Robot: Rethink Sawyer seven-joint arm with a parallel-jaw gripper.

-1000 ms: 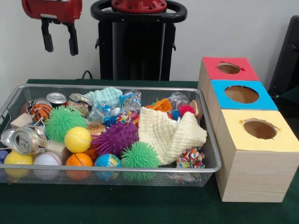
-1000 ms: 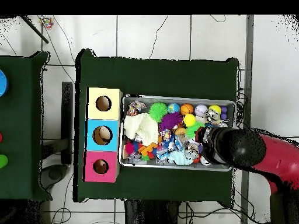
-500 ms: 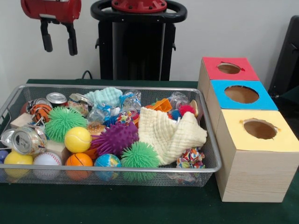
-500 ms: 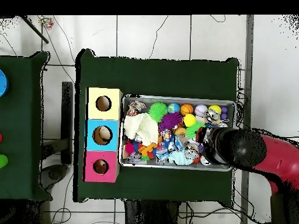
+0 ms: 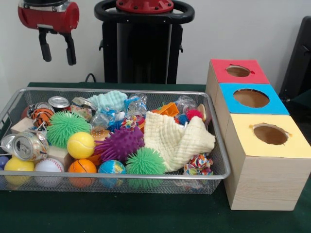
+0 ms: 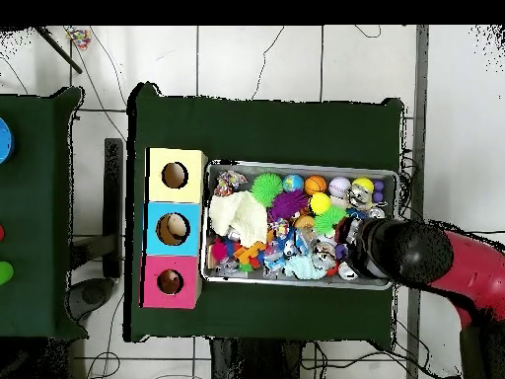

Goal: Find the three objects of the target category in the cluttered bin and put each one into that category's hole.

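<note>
The end effector (image 5: 57, 50) is seen high above the bin's (image 5: 146, 177) left-far corner in the front view, fingers parted and pointing straight down, nothing held between them. In the overhead view the arm (image 6: 434, 259) covers the bin's right end near the cans. The wire bin sits on the green tabletop (image 5: 121, 213) with its long axis running left-right in the front view, parallel to the row of boxes' short sides; the three boxes stand just beside its right end, lined up front to back: yellow box (image 5: 265, 160) nearest, blue box (image 5: 250, 99) in the middle, red box (image 5: 237, 73) farthest, each with a round hole facing up. Which category is the target cannot be told. Bin contents: a silver can (image 5: 28, 145) lying on its side at the left edge, top end facing the camera and slightly left; another can (image 5: 59, 103) upright at the far left. Balls are packed along the near wall: yellow ball (image 5: 80, 144), white baseball (image 5: 48, 167), orange basketball (image 5: 81, 167), globe ball (image 5: 112, 168). Spiky balls: green (image 5: 65, 127), purple (image 5: 120, 144), green (image 5: 145, 162). A cream cloth (image 5: 177, 140) is draped right of centre, a corner touching the multicoloured knot ball (image 5: 198, 164). Clear plastic items and an orange toy (image 5: 166, 109) lie along the far wall.
</note>
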